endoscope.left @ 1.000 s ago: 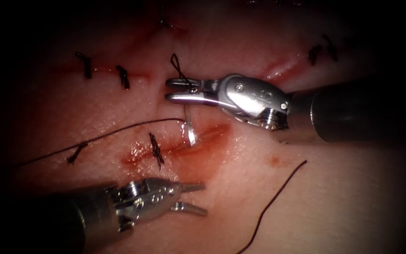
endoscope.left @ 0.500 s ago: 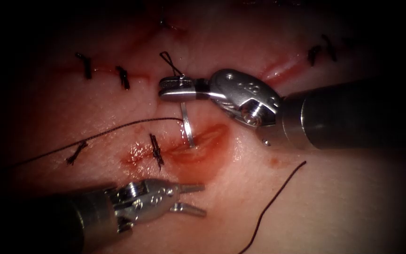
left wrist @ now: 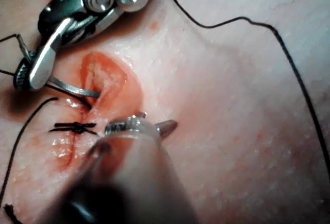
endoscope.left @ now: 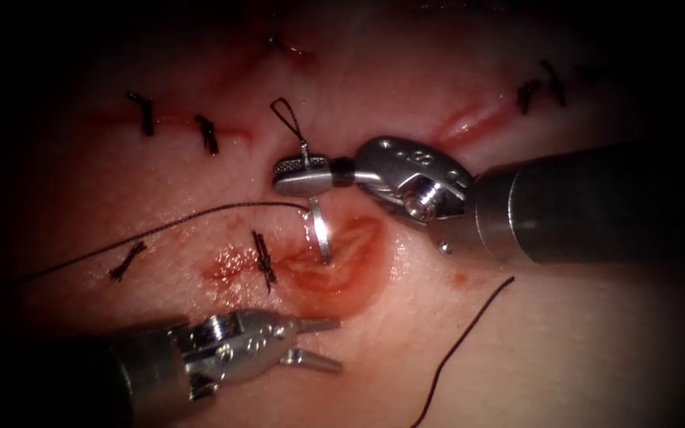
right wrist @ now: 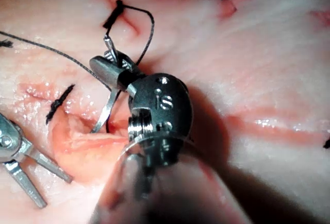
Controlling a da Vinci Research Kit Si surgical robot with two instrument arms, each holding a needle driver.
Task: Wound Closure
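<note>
Down on the left, the left arm's shiny metal tool [endoscope.left: 311, 342] hovers just below the open red cut [endoscope.left: 334, 257] with its two jaws spread apart, holding nothing. A thin dark thread [endoscope.left: 160, 230] runs across the pale pink tissue [endoscope.left: 580, 333] from the far left toward the curved silver needle [endoscope.left: 320, 230]. One short black stitch [endoscope.left: 263, 258] already crosses the cut's left end. The needle's lower end sits down inside the cut. Above it, the right arm's shiny metal tool [endoscope.left: 303, 174] comes in from the right, its jaws clamped tight on the needle's upper end. I think a good bite here needs a firm pinch and a gentle turn along the needle's own curve.
</note>
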